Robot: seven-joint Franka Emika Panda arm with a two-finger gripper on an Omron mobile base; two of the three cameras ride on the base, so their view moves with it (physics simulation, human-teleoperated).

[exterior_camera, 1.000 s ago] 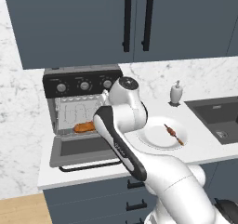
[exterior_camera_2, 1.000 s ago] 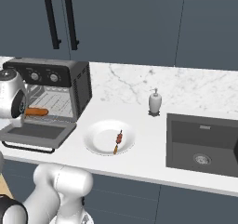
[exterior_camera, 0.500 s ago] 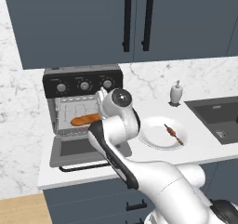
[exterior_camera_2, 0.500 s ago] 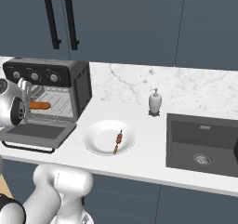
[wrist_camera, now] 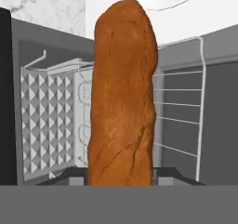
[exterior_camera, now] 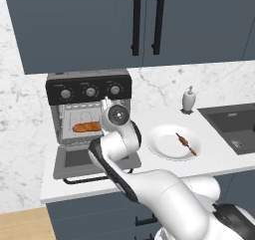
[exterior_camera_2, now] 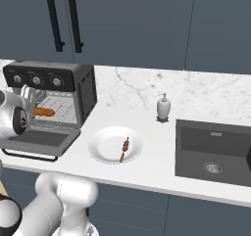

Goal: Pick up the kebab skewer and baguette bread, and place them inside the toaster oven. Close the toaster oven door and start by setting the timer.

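Observation:
The baguette bread (exterior_camera: 85, 127) (exterior_camera_2: 44, 112) is an orange-brown loaf held level in the mouth of the toaster oven (exterior_camera: 89, 90) (exterior_camera_2: 54, 79), above the rack. My gripper (exterior_camera: 101, 124) (exterior_camera_2: 31, 108) is shut around its middle. In the hand view the baguette bread (wrist_camera: 123, 93) stands between my finger tips with the wire rack (wrist_camera: 181, 121) behind it. The toaster oven door (exterior_camera: 79, 160) (exterior_camera_2: 40, 141) lies dropped open on the counter. The kebab skewer (exterior_camera: 185, 142) (exterior_camera_2: 124, 149) rests on a white plate (exterior_camera: 162, 145) (exterior_camera_2: 104, 146) to the right.
A soap dispenser (exterior_camera: 188, 99) (exterior_camera_2: 163, 107) stands behind the plate near the wall. A dark sink (exterior_camera: 234, 125) (exterior_camera_2: 211, 147) is set into the counter at the far right. Dark cabinets hang above.
The hand has swung left toward the oven and carried the baguette bread a little higher and deeper into the opening. The skewer and plate have not moved.

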